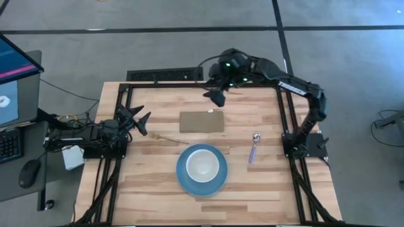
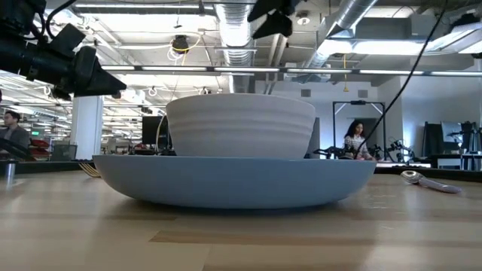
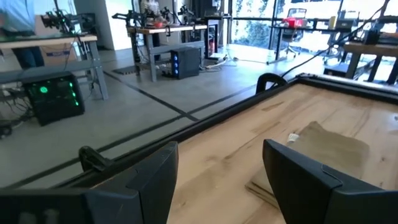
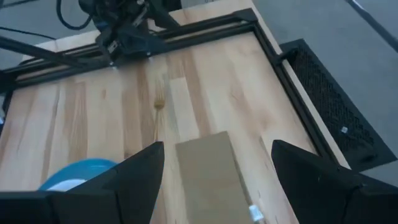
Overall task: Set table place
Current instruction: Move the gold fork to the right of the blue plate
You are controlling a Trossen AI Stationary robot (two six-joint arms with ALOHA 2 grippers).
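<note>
Our pale wood surface point(image 1: 151, 189) carries the blue plate point(image 1: 183, 176) nearest, bowl point(image 1: 202, 166) nested centrally; spoon point(image 1: 254, 148) right, fork point(image 1: 170, 139) left, flanking for eating. Beyond, left pincer point(image 1: 140, 122) and right pincer point(image 1: 216, 96) gape empty.

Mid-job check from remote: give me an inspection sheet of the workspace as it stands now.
Surface: table, pale wood, black frame.
Job's things: white bowl sits in blue plate; spoon lies right of the plate; fork lies to its upper left.
Clutter: flat brown rectangle behind the plate.
Grippers: left hand open, at the left edge; right hand open, above the far edge.
Cables: wires by the left arm's base.
Surroundings: monitor, mouse; seated person far behind.
</note>
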